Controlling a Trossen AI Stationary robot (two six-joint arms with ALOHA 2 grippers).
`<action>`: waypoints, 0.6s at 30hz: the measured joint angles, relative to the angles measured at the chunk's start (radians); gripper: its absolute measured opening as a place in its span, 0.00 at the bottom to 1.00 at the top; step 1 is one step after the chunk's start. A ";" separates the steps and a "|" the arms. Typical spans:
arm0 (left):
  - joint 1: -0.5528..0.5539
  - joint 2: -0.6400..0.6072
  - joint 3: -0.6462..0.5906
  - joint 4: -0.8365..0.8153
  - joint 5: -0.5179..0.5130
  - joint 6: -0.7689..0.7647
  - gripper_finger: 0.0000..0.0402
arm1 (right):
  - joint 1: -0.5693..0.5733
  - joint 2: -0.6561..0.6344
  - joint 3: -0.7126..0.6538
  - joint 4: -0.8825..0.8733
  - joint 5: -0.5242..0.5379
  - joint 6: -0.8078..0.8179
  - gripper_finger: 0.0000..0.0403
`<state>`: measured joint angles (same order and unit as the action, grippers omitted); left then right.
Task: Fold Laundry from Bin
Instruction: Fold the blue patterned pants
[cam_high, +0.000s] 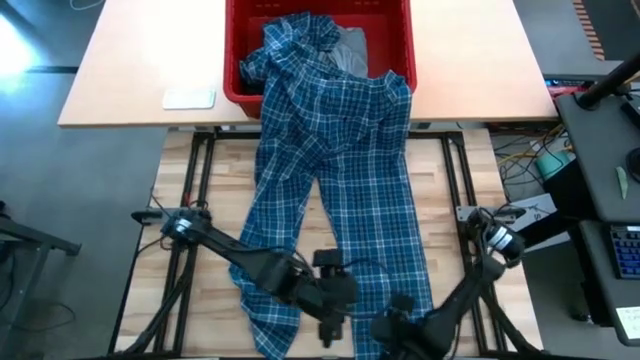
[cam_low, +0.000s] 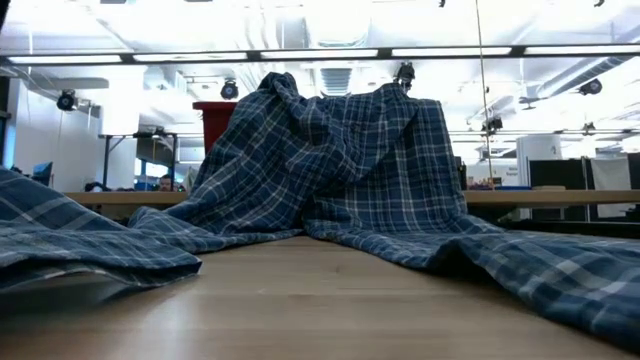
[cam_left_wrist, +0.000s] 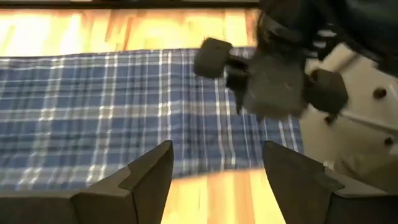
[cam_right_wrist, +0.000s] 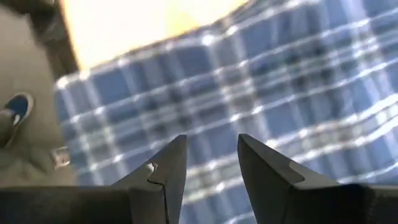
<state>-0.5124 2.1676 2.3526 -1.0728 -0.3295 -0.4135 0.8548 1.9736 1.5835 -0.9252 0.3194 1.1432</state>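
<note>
Plaid garment (cam_high: 335, 170) hangs from the red bin (cam_high: 395, 30) onto the near table; we see left gripper (cam_left_wrist: 214, 168) wide, right gripper (cam_right_wrist: 211, 162) narrow, both holding nothing.

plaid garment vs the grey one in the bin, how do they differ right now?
The plaid garment is blue-and-white checked; the grey garment is plain. The plaid garment spills over the red bin rim and stretches down the wooden table to the grippers; the grey garment lies wholly inside the bin, mostly covered by the plaid one. Both are unfolded.
</note>
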 joint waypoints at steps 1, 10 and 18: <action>-0.008 -0.013 -0.002 -0.043 -0.004 -0.007 0.58 | -0.018 -0.001 -0.002 0.010 0.015 -0.014 0.34; -0.082 -0.095 -0.017 -0.366 -0.161 -0.170 0.58 | -0.052 0.119 -0.010 0.169 -0.089 -0.104 0.34; -0.113 -0.118 -0.072 -0.380 -0.152 -0.207 0.58 | 0.011 0.163 0.074 0.257 -0.176 -0.058 0.34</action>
<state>-0.6253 2.0493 2.2806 -1.4524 -0.4817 -0.6204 0.8661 2.1361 1.6575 -0.6680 0.1434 1.0855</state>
